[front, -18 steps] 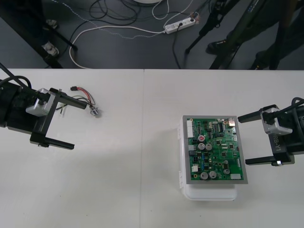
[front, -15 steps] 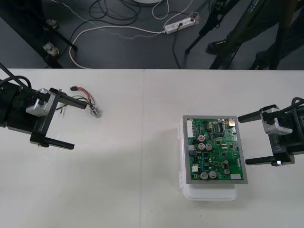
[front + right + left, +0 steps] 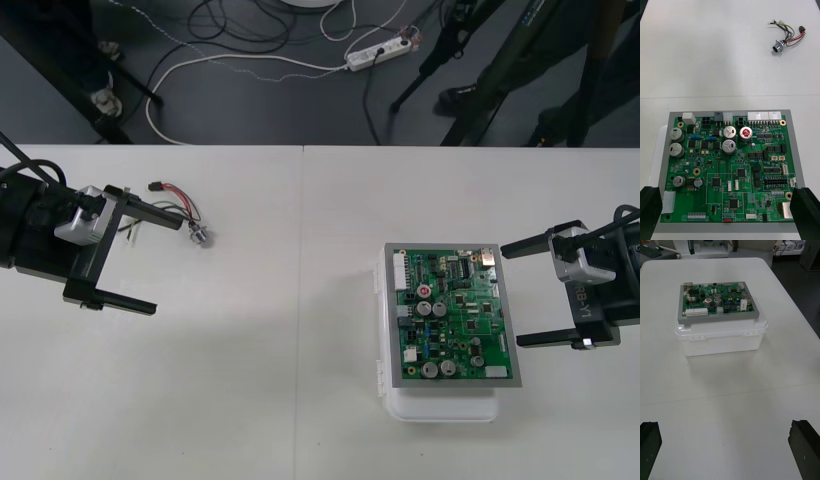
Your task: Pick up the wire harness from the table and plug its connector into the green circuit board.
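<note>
Small wire harness (image 3: pixel 178 212) of thin red, black and green wires lies on the plain light table (image 3: pixel 280 380) at its far left part, well apart from the green circuit board (image 3: pixel 452 315). Its small black plug (image 3: pixel 155 186) points toward the table's far edge, and its round metal socket (image 3: pixel 201 237) lies at the other end, nearer the table's middle. The plug is not in the board.

The left gripper (image 3: pixel 168 265) stands over the left side of the table with its black fingers (image 3: pixel 130 303) spread wide and nothing between them. Its far finger crosses the harness wires in the front view; it is above them and does not touch them.

The board sits on a white plastic base (image 3: pixel 440 405) at the right. The right gripper (image 3: pixel 510 296) waits just beside the board's right edge, its fingers (image 3: pixel 807 210) also far apart and empty. From the right wrist camera, the harness (image 3: pixel 788 35) lies on bare table well beyond the board (image 3: pixel 732 168).
</note>
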Action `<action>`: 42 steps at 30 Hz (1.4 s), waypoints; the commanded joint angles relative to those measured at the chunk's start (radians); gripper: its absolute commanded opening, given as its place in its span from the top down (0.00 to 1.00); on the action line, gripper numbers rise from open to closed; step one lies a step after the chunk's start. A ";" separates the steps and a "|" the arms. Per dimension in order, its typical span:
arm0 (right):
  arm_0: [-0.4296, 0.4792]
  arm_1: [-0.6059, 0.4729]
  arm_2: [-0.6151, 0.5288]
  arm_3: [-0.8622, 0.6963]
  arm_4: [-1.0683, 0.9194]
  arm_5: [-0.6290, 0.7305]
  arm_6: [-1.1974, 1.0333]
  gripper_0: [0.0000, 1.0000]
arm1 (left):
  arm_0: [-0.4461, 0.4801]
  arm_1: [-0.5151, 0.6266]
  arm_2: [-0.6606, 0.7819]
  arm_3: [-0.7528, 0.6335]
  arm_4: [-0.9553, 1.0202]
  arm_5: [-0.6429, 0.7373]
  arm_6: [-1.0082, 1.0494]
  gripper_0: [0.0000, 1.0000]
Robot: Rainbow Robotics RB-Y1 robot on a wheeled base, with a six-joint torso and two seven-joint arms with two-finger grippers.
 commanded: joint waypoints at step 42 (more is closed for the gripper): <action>0.013 0.007 0.009 -0.007 0.001 -0.005 0.010 0.00 | 0.004 -0.011 0.028 -0.026 -0.003 -0.041 0.053 0.00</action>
